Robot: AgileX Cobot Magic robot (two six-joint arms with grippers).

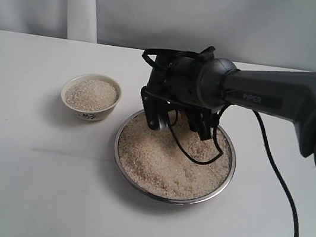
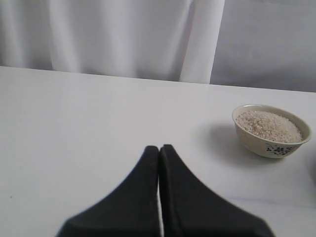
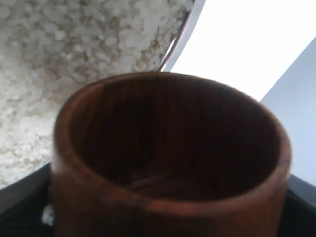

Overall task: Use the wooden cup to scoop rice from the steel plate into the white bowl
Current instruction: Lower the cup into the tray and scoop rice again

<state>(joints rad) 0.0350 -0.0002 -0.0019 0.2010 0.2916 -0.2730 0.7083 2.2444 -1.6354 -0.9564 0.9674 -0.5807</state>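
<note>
Exterior, source: wide shallow steel plate (image 1: 232,166) of shiny metal, heaped with off-white raw rice (image 1: 162,167).
Exterior, target: small round white bowl (image 1: 89,114) of cream ceramic, apart from the plate on its left, filled nearly to the rim.
Exterior, right gripper (image 1: 181,122): low over the plate's far side, fingers pointing down; cup hidden here.
Left wrist, left gripper (image 2: 159,150): fingers pressed together, holding nothing, over bare white table (image 2: 74,123).
Right wrist, tool: small barrel-shaped reddish-brown wooden cup (image 3: 168,163), clamped by the right gripper, dark inside empty, mouth near the plate's rim.
Progress: judged well along; bowl loaded, cup not yet dipped, plenty left in the plate.
</note>
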